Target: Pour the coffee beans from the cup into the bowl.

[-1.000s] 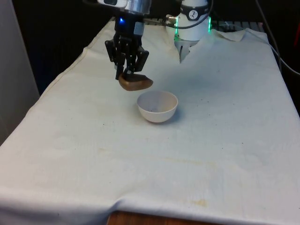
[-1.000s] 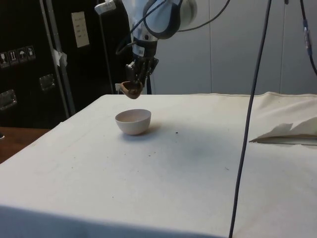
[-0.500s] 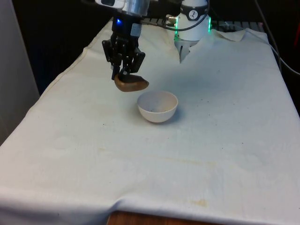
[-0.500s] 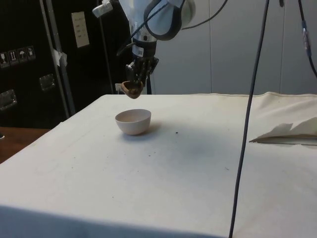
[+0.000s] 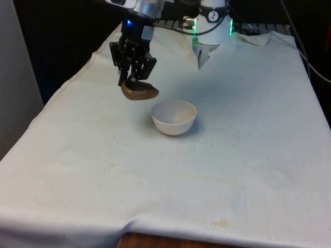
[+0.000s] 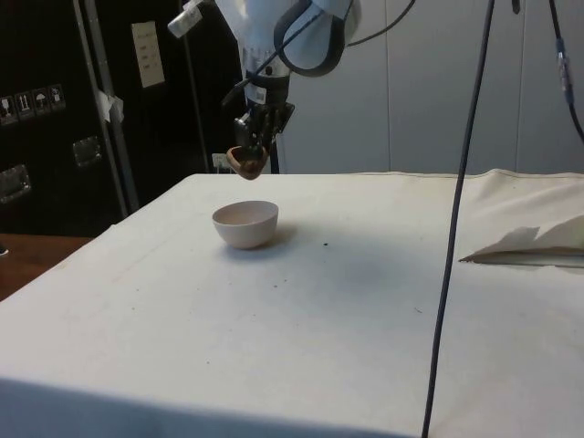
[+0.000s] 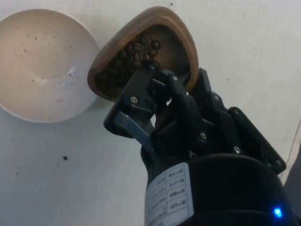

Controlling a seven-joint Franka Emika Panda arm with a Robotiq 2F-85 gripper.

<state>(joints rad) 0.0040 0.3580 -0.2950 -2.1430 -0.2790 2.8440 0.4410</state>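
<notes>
My black gripper (image 5: 133, 77) is shut on the rim of a brown wooden cup (image 5: 138, 91), held in the air above the cloth. The cup (image 7: 141, 52) is partly filled with dark coffee beans (image 7: 126, 61) and tilts a little toward the bowl. A white bowl (image 5: 174, 117) stands on the cloth, lower than the cup and toward the front view's right of it. From the side, the cup (image 6: 246, 161) and gripper (image 6: 255, 143) hang above and just behind the bowl (image 6: 245, 223). The bowl (image 7: 40, 61) holds a few dark specks and its rim lies next to the cup's lip.
The white cloth (image 5: 155, 170) covers the whole table, with small dark specks scattered near the bowl. A black cable (image 6: 456, 219) hangs down in the side view's foreground. Folded cloth (image 6: 534, 245) lies at the table's edge in the side view.
The gripper and cup have drifted to the front view's left, away from the bowl. The grip is unchanged.
</notes>
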